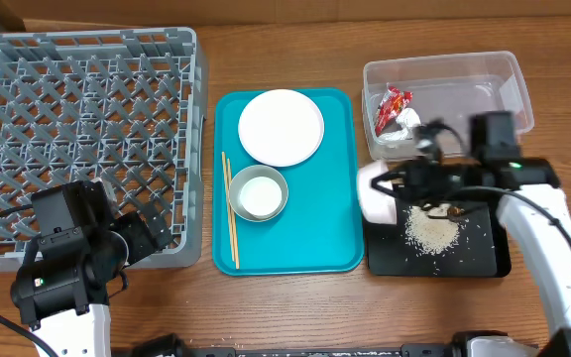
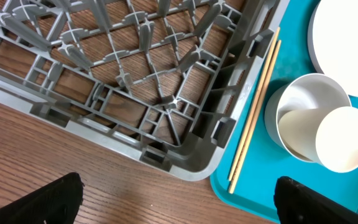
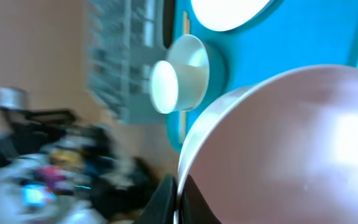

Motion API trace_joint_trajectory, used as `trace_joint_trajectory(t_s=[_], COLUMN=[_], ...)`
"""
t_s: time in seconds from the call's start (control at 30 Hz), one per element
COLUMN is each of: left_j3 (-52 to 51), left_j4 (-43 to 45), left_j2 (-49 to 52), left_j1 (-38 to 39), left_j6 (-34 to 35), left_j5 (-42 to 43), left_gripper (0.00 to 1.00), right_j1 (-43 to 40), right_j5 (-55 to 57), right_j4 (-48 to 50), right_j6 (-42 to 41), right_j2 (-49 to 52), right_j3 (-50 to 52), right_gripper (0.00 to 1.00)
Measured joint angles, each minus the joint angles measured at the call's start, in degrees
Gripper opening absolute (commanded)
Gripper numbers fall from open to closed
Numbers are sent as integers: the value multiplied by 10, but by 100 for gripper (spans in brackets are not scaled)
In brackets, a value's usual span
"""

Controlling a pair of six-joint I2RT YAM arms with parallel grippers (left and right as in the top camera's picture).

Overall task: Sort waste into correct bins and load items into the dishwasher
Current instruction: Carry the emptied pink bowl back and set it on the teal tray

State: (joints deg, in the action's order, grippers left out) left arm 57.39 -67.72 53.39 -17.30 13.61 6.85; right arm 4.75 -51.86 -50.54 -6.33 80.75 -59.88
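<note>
My right gripper is shut on the rim of a pink bowl, held tipped on its side at the left end of the black tray. Loose rice and a small brown scrap lie on that tray. In the right wrist view the bowl's pink outside fills much of the right half, with my fingers pinching its rim. The red wrapper and white tissue lie in the clear tub. My left gripper is open and empty over bare wood by the grey rack's corner.
The teal tray holds a white plate, a white bowl with a smaller dish inside it, and chopsticks along its left edge. The grey rack fills the left of the table.
</note>
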Motion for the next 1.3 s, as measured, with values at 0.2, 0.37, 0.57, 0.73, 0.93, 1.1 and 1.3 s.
trace_joint_trajectory(t_s=[0.2, 0.37, 0.57, 0.73, 0.93, 1.1, 1.3], left_j3=[0, 0, 0, 0, 1, 1, 1], left_j4=[0, 0, 0, 0, 0, 0, 0], left_j2=[0, 0, 0, 0, 0, 0, 0], left_j1=[0, 0, 0, 0, 0, 0, 0], left_j6=[0, 0, 0, 0, 0, 0, 0], left_j5=[0, 0, 0, 0, 0, 0, 0], left_gripper=[100, 100, 100, 100, 100, 100, 100], right_j1=[101, 135, 95, 12, -82, -127, -125], right_j5=[151, 239, 292, 76, -243, -323, -289], right_j4=[5, -1, -2, 108, 207, 126, 87], right_j6=[2, -19, -170, -242, -278, -219, -144], right_j2=[0, 0, 0, 0, -1, -1, -1], right_j3=[-28, -28, -28, -28, -32, -32, -32], right_gripper=[4, 4, 4, 4, 4, 4, 4])
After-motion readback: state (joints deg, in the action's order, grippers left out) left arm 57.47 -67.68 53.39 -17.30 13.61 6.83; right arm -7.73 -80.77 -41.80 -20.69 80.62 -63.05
